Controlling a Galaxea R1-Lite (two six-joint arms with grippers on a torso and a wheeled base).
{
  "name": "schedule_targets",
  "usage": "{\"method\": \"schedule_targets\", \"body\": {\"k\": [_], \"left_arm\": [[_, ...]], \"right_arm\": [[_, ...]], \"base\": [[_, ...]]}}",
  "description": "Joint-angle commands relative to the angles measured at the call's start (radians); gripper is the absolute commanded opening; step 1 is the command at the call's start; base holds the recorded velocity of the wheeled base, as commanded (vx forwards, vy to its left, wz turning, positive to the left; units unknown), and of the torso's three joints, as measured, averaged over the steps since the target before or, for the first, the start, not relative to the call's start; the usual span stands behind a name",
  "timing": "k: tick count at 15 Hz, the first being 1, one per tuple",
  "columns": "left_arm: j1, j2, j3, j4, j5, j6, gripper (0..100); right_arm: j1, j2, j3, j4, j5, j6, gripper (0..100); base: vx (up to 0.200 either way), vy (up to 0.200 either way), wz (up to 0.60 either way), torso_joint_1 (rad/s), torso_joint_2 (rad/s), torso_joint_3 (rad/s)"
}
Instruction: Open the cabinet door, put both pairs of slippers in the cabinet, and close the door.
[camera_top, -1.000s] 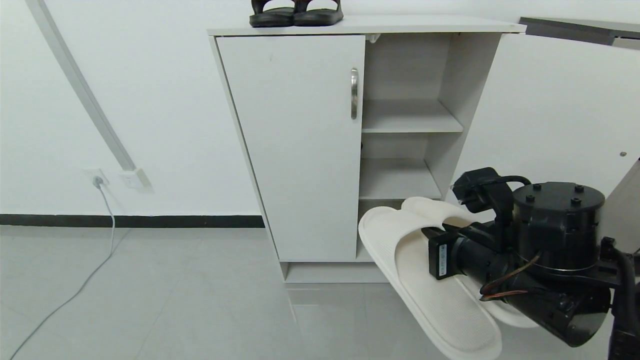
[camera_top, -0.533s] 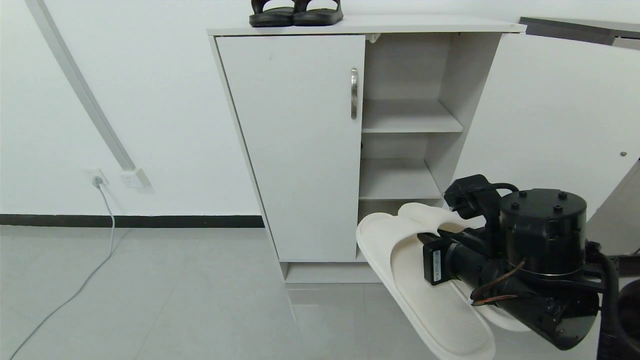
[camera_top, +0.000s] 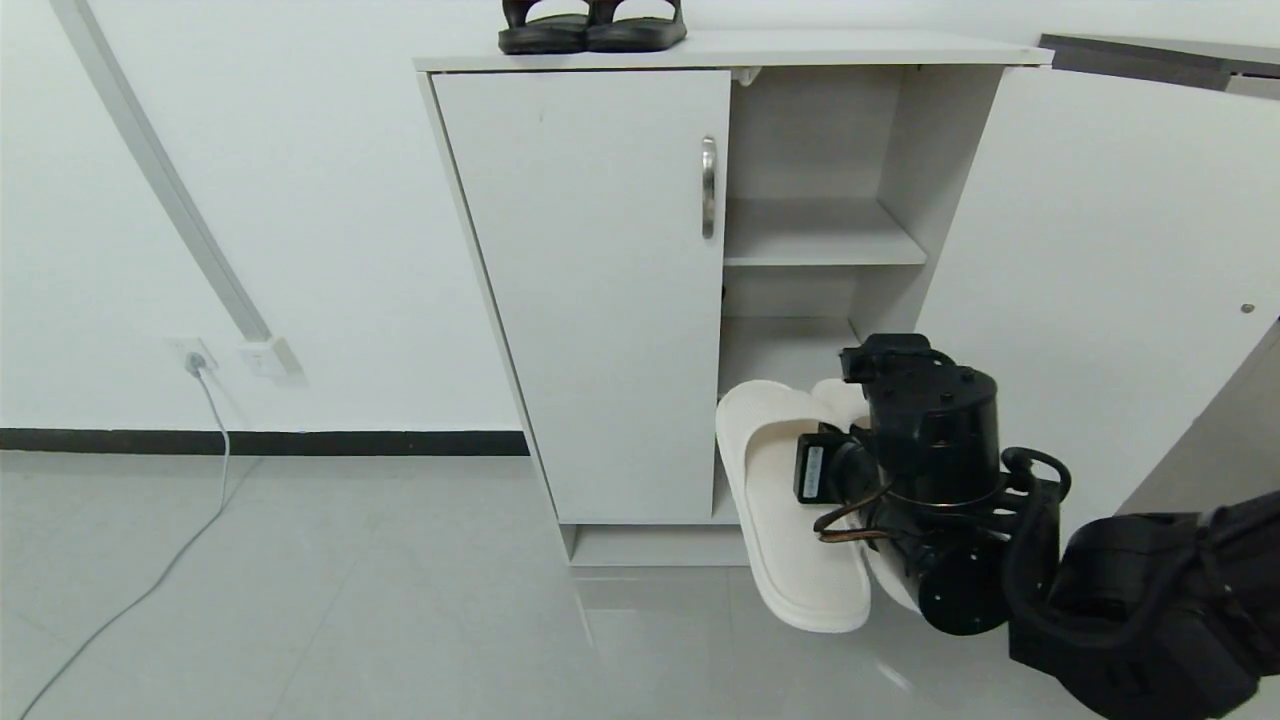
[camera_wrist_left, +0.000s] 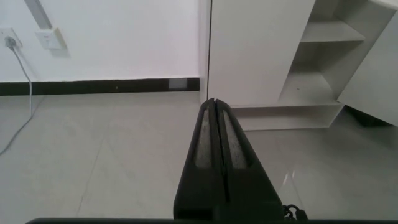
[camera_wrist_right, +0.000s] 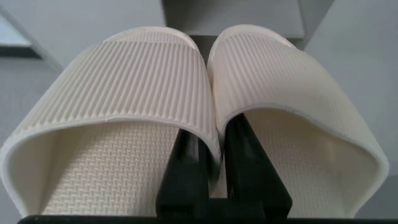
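The black slippers (camera_top: 592, 30) are cut off by the top edge of the head view. One of the white slippers (camera_top: 790, 500) is mostly hidden behind the right arm. The tips of the right gripper (camera_wrist_right: 216, 149) are covered by the straps. The open door (camera_top: 1100, 220) is cut off at the right edge.

White slippers (camera_top: 785, 500) before open cabinet (camera_top: 580, 300); black slippers (camera_top: 592, 28) atop it.

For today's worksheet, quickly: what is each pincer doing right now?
Left pincer: closed, empty.
Right pincer: closed on the white slippers.

Home hallway: shoe cabinet (camera_top: 580, 300), tiled floor (camera_top: 300, 600)
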Motion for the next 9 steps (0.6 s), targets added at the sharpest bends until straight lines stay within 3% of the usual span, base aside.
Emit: {"method": "schedule_targets", "body": {"k": [1,7,9], "left_arm": [[0.0,0.003,0.0,0.0,0.0,0.0,0],[0.0,0.003,0.0,0.0,0.0,0.0,0],[0.0,0.003,0.0,0.0,0.0,0.0,0]], "right_arm": [[0.003,0.071,-0.028,0.0,-0.003,0.006,0],[0.002,0.123,-0.033,-0.014,-0.008,0.004,0],[0.006,0.135,-0.028,-0.052,0.006,-0.022,0]], "base": [[0.0,-0.2,0.0,-0.002,0.0,0.007],[0.0,-0.2,0.0,0.003,0.0,0.001],[0.0,0.0,0.0,0.0,0.0,0.0]]}}
